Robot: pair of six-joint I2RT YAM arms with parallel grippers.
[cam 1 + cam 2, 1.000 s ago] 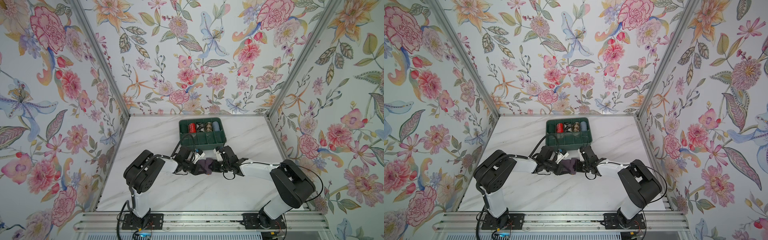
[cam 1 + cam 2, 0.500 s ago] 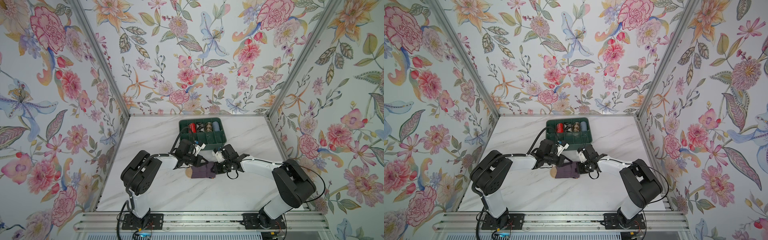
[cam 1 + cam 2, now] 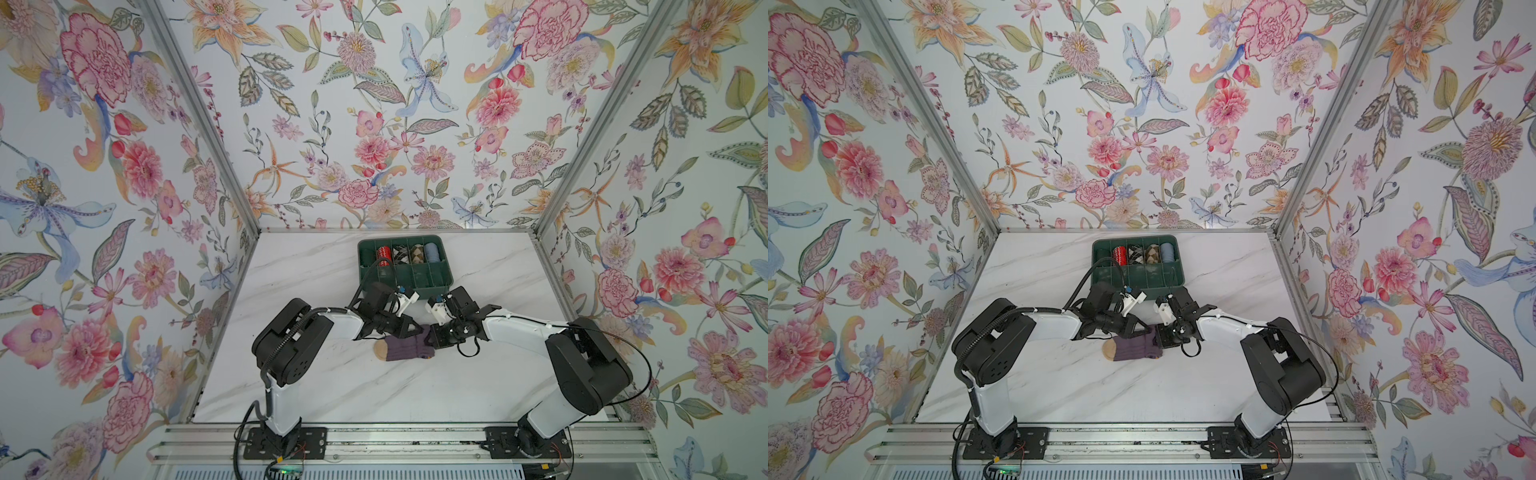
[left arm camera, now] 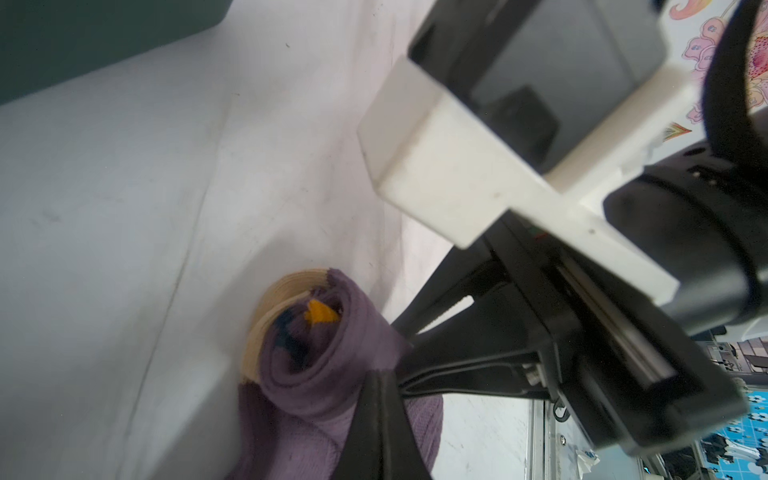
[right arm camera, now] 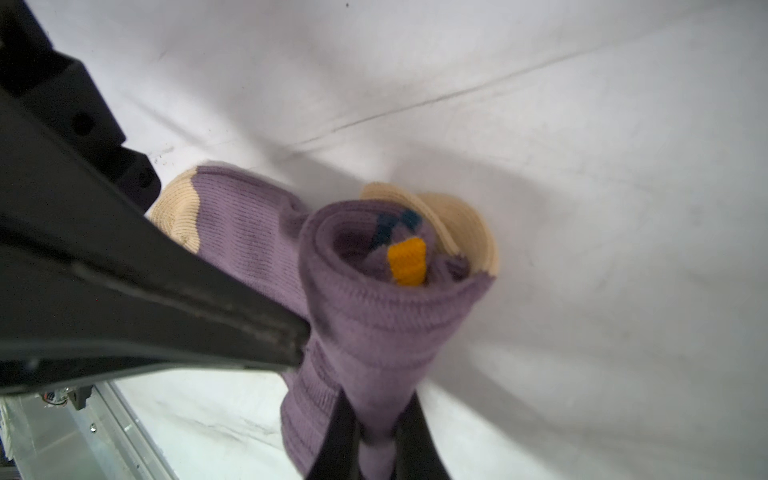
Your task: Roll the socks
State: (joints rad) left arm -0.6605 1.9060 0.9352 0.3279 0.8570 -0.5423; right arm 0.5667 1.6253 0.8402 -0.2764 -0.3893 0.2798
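Note:
The socks [image 3: 405,349] [image 3: 1136,348] are a dusty-purple roll lying on the marble table just in front of the bin, with a tan toe poking out on the left. Navy and orange stripes show in the roll's core [image 5: 405,259] [image 4: 318,313]. My right gripper [image 3: 430,340] [image 5: 376,436] is shut on the roll's right end, with purple fabric bunched between its fingers. My left gripper [image 3: 420,332] [image 4: 380,376] comes in from the left. Its jaws are closed together and its tip is right at the outer layer at that same end. The two grippers almost touch.
A green divided bin [image 3: 415,277] [image 3: 1138,275] stands just behind the grippers. It holds a red patterned roll [image 3: 384,252], two argyle rolls and a light-blue roll [image 3: 431,250]. Floral walls enclose the table on three sides. The arm bases stand at the front rail.
The socks have come down from between the grippers onto the table, and the tan toe now shows on the left. Both grippers stay closed and close together.

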